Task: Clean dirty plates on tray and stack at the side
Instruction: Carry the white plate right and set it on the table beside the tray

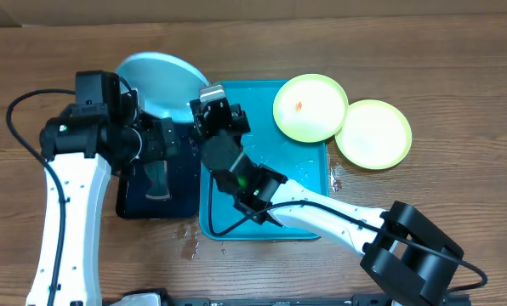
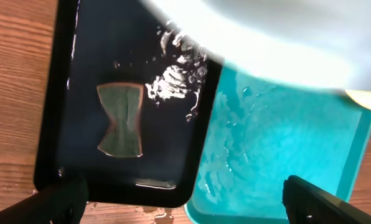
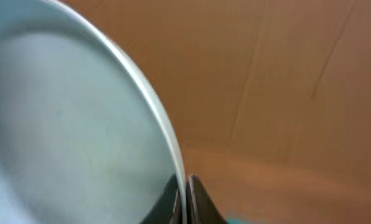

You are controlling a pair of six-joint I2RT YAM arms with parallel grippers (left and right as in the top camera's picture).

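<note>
My right gripper [image 1: 201,104] is shut on the near rim of the light-blue plate [image 1: 158,78], holding it lifted and tilted past the far left corner of the turquoise tray [image 1: 309,174]. In the right wrist view the plate [image 3: 67,124] fills the left, its rim pinched between my fingertips [image 3: 198,198]. One lime-green plate [image 1: 310,106] with a red smear overlaps the tray's far right corner. Another green plate [image 1: 373,133] lies on the table to its right. My left gripper [image 1: 162,140] hangs open over the dark tray [image 1: 181,200], with nothing between its fingers [image 2: 55,202].
A green-and-tan sponge [image 2: 120,119] lies in the wet dark tray [image 2: 67,93], left of the turquoise tray [image 2: 279,143]. The blue plate [image 2: 285,37] looms above both in the left wrist view. Water drops spot the wood [image 1: 190,242] by the trays' front edge.
</note>
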